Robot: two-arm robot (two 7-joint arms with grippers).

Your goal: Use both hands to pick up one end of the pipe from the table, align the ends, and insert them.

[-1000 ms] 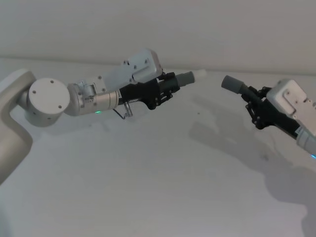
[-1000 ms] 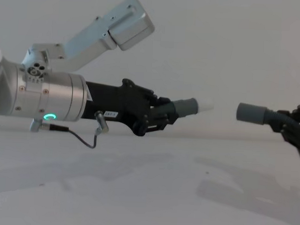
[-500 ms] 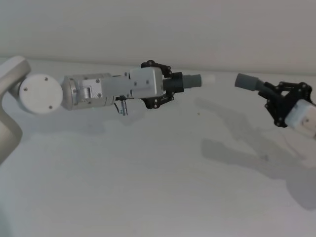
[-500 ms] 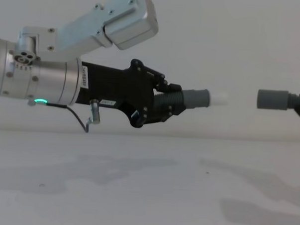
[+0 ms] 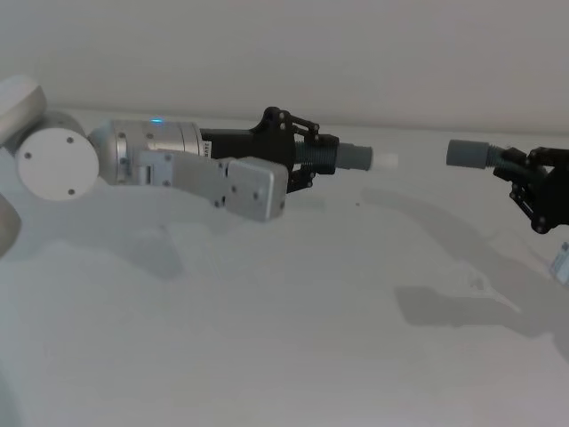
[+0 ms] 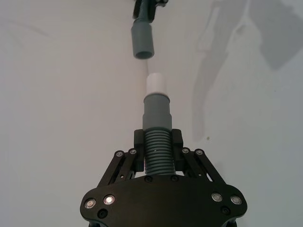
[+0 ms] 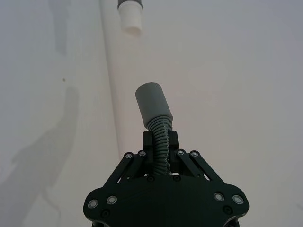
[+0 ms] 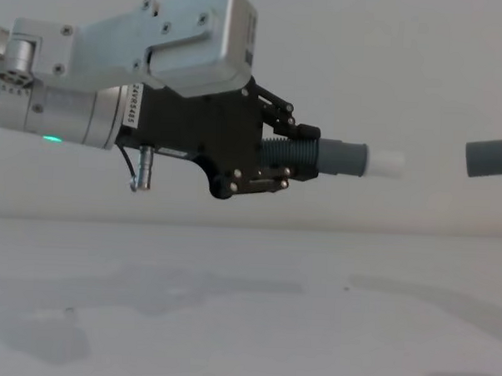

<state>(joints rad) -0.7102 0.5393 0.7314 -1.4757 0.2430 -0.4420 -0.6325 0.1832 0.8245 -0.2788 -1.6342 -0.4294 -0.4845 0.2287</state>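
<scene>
Smudged white table (image 5: pixel 267 338), seemingly plain wall (image 5: pixel 284 53) behind.

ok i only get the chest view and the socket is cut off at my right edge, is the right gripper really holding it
observer: yes, the right wrist view shows the right gripper shut on the socket piece, on its ribs just behind the cuff.
operator: and front to back, is it in line with the tip
observer: not quite, in the left wrist view the socket piece sits slightly off the axis of the tip piece held in the left gripper.
</scene>
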